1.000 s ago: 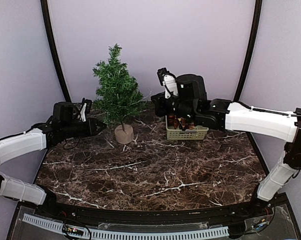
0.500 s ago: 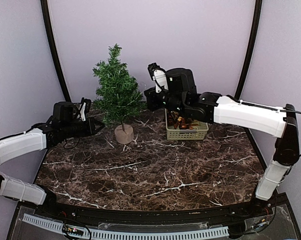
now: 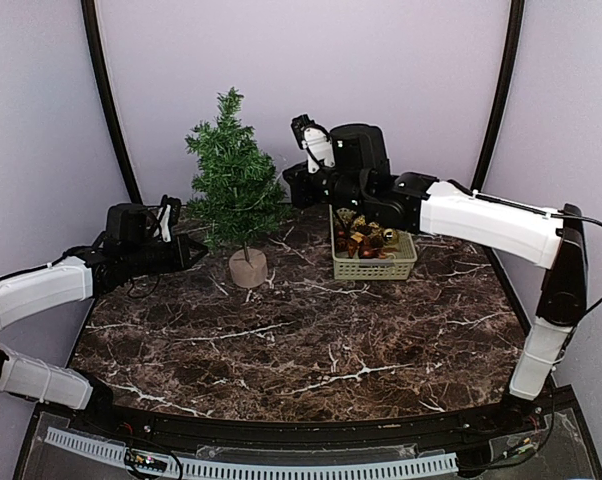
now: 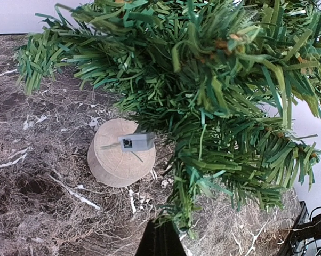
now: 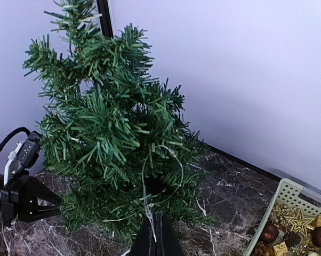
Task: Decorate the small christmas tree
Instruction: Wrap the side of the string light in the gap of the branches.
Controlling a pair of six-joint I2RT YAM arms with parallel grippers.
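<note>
Looking at the small christmas tree (image 3: 236,180), upright on its tan base (image 3: 248,268) at eleven o'clock on the marble tabletop (image 3: 311,345), with a green basket (image 3: 373,270) of ornaments at one o'clock. Poised at the tree's nine o'clock with the left claw (image 4: 161,237), closed tight among the lowest needles, perhaps nipping a few, though hard to tell. Hovering at the tree's three o'clock with the right claw (image 5: 154,234), closed as well and pinching, by the look of it, a thin pale strand (image 5: 143,181) looped through the branches. Plenty to go wrong from here. Could topple the tree by tugging that strand sideways, given so narrow a base under so tall a top. Could lose the strand from such a fine pinch by snagging it on the bristles. Could shove the base toward the basket by leaning in too hard from nine o'clock. Calls for slow, gentle draping.
</note>
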